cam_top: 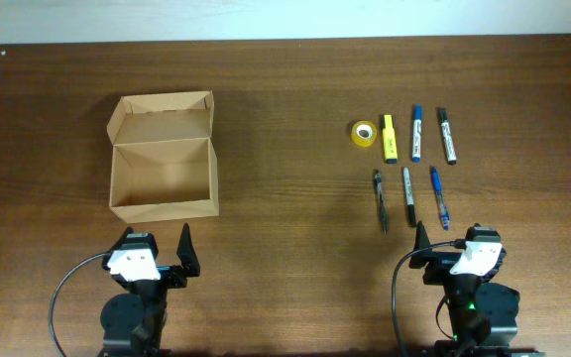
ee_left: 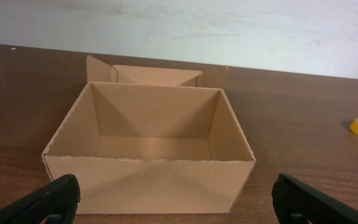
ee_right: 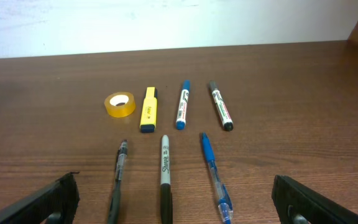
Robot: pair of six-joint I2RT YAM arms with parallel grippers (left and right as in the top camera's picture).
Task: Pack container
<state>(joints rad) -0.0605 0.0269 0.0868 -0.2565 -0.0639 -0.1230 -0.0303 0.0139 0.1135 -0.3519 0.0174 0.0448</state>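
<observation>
sitting on the left half of the table point(cam_top: 285, 69), the container point(cam_top: 163, 210) is standing with its flap lid folded back toward the far edge and its side tabs sticking up, its inside showing only bare cardboard. the left gripper point(cam_top: 157, 238) is hovering just in front of the box's near wall, apart from it, with its jaws spread wide and gripping nothing. the right gripper point(cam_top: 452, 243) is waiting on the right side, also spread wide and gripping nothing, just short of the writing things. well apart from the box, two rows are lying on the wood. the far row is holding a yellow tape roll point(cam_top: 364, 133), a yellow highlighter point(cam_top: 389, 138), a blue marker point(cam_top: 416, 133) and a black-capped marker point(cam_top: 448, 136). the near row is holding a black pen point(cam_top: 380, 199), a grey sharpie point(cam_top: 408, 195) and a blue pen point(cam_top: 439, 197), all pointing roughly toward the arms.
</observation>
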